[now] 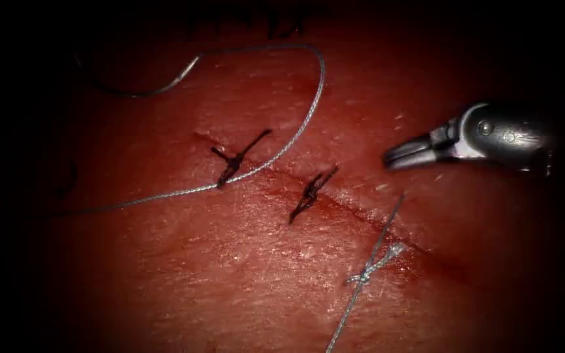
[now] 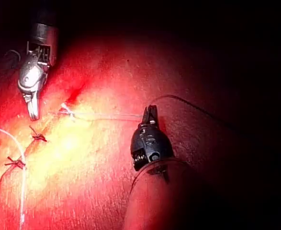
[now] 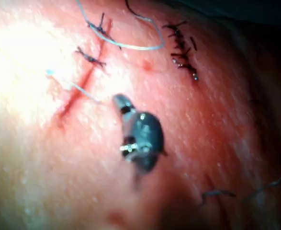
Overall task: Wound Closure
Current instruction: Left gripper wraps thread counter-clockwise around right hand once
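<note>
Needle seen lying free on tissue, far left of cut. Thread looped across dark knot. Left tool fingers pinched on thread. Right tool fingers pressed together, nothing held, right of cut.

Two dark knotted stitches of stiff black thread cross the cut, one near its upper-left end and the other further along it. A little glossy red fluid lies just beside the second. In the right wrist view, a short row of dark older stitches sits well apart from the cut, and a loose dark scrap of thread lies farther off.
</note>
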You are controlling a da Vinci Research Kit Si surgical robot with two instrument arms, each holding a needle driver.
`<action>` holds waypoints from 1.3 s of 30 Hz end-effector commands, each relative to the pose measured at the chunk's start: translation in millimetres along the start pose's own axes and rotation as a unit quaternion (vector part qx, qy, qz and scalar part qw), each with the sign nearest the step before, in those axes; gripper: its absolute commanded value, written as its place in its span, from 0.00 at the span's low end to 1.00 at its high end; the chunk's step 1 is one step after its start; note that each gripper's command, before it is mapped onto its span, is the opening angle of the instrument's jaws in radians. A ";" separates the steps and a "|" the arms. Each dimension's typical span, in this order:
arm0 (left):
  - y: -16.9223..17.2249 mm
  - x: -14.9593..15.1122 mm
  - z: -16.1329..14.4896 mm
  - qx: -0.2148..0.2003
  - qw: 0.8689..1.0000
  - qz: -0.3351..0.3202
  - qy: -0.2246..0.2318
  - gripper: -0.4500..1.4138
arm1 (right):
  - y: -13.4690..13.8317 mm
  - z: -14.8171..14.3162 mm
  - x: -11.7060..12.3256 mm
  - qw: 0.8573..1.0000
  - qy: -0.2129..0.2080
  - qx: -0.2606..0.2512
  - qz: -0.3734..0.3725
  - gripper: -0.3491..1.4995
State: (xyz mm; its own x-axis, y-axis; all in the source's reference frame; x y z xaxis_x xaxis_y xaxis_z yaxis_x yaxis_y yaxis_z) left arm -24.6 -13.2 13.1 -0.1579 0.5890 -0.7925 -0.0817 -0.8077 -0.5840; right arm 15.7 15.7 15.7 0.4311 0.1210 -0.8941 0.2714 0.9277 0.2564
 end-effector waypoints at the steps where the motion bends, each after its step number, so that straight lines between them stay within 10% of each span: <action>1: -0.1 -0.2 0.6 -0.001 1.000 -0.004 -0.001 0.00 | -0.4 1.2 0.0 1.000 0.008 0.006 0.000 0.00; 6: -1.8 1.7 1.5 -0.001 1.000 -0.006 0.002 0.00 | -0.3 0.7 1.3 0.999 0.028 -0.030 0.012 0.00; 12: -5.4 3.7 2.9 0.018 1.000 0.018 0.005 0.00 | -0.8 -1.7 3.1 0.993 0.055 -0.087 0.051 0.36; 22: -14.5 8.0 3.4 0.061 0.994 0.085 -0.019 0.00 | -8.8 -5.7 6.0 0.966 0.094 -0.196 0.140 0.46; 32: -19.5 17.1 4.2 0.030 0.993 0.111 -0.010 0.00 | -14.6 -2.6 10.7 0.940 0.096 -0.276 0.175 0.05; 39: -21.1 18.0 5.5 0.000 0.994 0.109 -0.015 0.00 | -13.4 0.3 11.0 0.924 0.080 -0.323 0.188 0.00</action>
State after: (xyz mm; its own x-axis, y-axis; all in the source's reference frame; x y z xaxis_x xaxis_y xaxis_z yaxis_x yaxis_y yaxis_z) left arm -30.5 14.1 11.7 -0.2037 0.3997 -0.8937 -0.0388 -0.9154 -0.4006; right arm 16.3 4.8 2.0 0.2458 0.4811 -0.8415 -0.4698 0.8185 0.3307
